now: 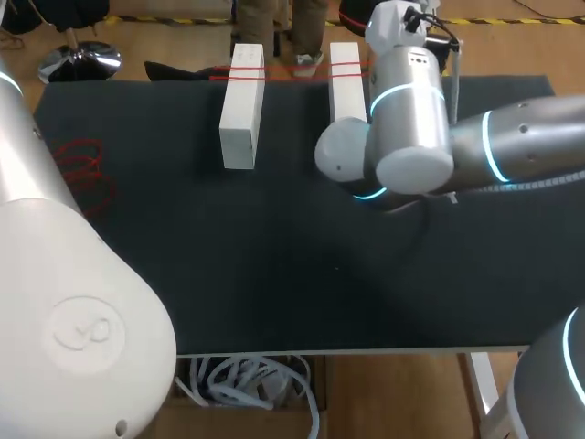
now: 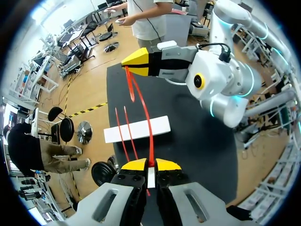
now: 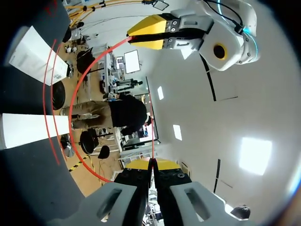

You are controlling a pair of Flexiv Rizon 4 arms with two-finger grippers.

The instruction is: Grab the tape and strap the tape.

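Plainly, the left jaws and the right jaws are each pinched tight on the red tape (image 2: 151, 147), with no gap showing between the tips. In the left wrist view the left fingertips (image 2: 136, 165) meet on a strand that runs ahead of them, crosses a white block (image 2: 162, 125) lying on the dark counter (image 2: 188, 155), and climbs to the right fingertips (image 2: 136, 63). These grip it well above the counter's far end. Two thinner red strands also cross that block; whether they pass beneath it is hidden.

The right wrist view shows the same hold from the other end. A hair-thin red line leaves its own closed tips nearly straight up, and a thicker red strand sweeps in a wide arc from beside the fingers up to the left arm's yellow tips. Beside the arc, both blocks are partly cut off by the black rim.

From the head view neither pair of jaws can be seen. The right arm (image 1: 430, 128) comes in from the right and its bulky joints cover part of the counter and the near end of the second white block (image 1: 345, 87), while its wrist runs off past the far edge. The left arm (image 1: 55, 302) fills the near left corner. Red tape crosses both blocks near their far ends — probably a few strands, though they are too fine to count. A loose red tangle (image 1: 82, 169) lies on the counter at the left, well apart from the blocks.
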